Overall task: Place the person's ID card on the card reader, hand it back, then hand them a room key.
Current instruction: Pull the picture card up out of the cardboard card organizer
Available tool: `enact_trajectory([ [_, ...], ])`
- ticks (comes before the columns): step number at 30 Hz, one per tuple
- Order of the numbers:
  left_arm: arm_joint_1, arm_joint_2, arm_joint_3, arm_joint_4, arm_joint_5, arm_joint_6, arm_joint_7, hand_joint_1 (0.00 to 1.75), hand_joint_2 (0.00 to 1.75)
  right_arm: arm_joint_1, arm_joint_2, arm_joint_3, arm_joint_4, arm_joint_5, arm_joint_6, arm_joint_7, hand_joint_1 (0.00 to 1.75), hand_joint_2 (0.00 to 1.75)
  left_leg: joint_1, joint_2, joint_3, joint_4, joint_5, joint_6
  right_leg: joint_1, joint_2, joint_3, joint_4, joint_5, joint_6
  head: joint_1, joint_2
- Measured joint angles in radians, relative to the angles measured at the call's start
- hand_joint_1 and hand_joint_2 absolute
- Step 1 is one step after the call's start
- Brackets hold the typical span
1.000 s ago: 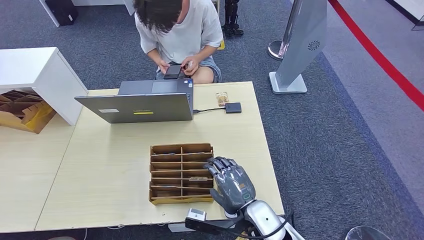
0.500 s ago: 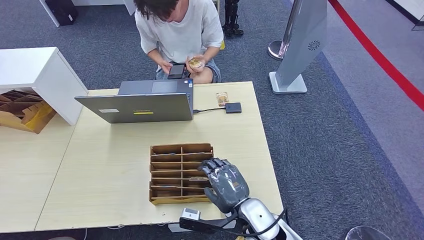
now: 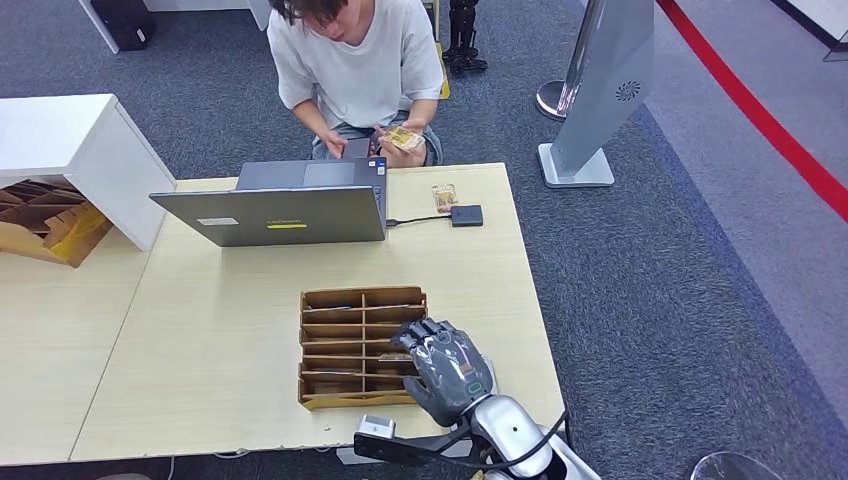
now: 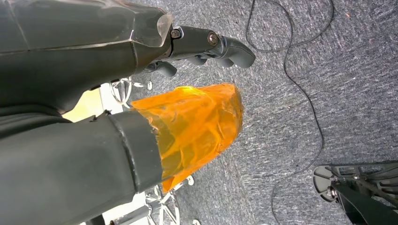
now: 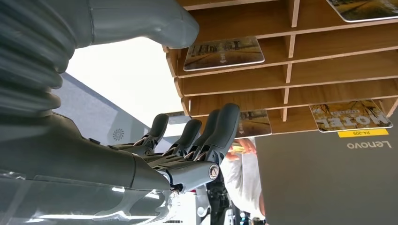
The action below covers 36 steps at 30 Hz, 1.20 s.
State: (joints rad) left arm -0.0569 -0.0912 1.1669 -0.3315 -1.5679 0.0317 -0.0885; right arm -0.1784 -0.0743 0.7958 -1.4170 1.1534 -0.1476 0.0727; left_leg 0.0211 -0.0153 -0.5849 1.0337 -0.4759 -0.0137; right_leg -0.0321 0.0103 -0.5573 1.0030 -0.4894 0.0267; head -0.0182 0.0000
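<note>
A person (image 3: 355,60) sits behind the table, holding a yellowish card (image 3: 400,137) in one hand and a dark phone (image 3: 355,148) in the other. The black card reader (image 3: 466,215) lies at the table's far right with another card (image 3: 444,197) just beside it. A wooden slotted rack (image 3: 350,345) near the front edge holds room key cards (image 5: 223,53). My right hand (image 3: 445,368) hovers over the rack's right front slots, with its thumb (image 5: 141,21) and fingers (image 5: 206,136) apart and nothing between them. My left hand (image 4: 206,44) hangs over the carpet and holds nothing.
A grey laptop (image 3: 285,205) stands at the table's back, cabled to the reader. A white cabinet (image 3: 75,150) and cardboard (image 3: 45,225) stand on the left. A grey kiosk stand (image 3: 600,90) is on the carpet to the right. Bare tabletop (image 3: 200,330) lies left of the rack.
My right hand has shifted a little left and nearer, further over the rack's right slots. The person has sat up and moved the card outward from the phone.
</note>
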Motion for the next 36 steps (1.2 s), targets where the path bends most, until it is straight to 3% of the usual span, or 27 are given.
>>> enact_trajectory([
  [13, -0.001, 0.0, -0.001, 0.0, 0.0, 0.0, 0.0, 0.0, 0.0, -0.01, 0.011, 0.0, 0.045, -0.014, 0.004, 0.007, 0.61, 1.75, 0.0, 0.0, 0.0, 0.0, 0.0, 0.0, 0.0, 0.0, 0.0, 0.0, 0.0, 0.0, 0.0, 0.0],
  [36, -0.003, 0.0, -0.002, 0.0, 0.0, -0.002, 0.0, 0.0, 0.0, -0.025, 0.023, -0.003, 0.087, -0.023, 0.014, 0.009, 0.79, 1.75, 0.0, 0.0, 0.0, 0.0, 0.0, 0.0, 0.0, 0.0, 0.0, 0.0, 0.0, 0.0, 0.0, 0.0],
])
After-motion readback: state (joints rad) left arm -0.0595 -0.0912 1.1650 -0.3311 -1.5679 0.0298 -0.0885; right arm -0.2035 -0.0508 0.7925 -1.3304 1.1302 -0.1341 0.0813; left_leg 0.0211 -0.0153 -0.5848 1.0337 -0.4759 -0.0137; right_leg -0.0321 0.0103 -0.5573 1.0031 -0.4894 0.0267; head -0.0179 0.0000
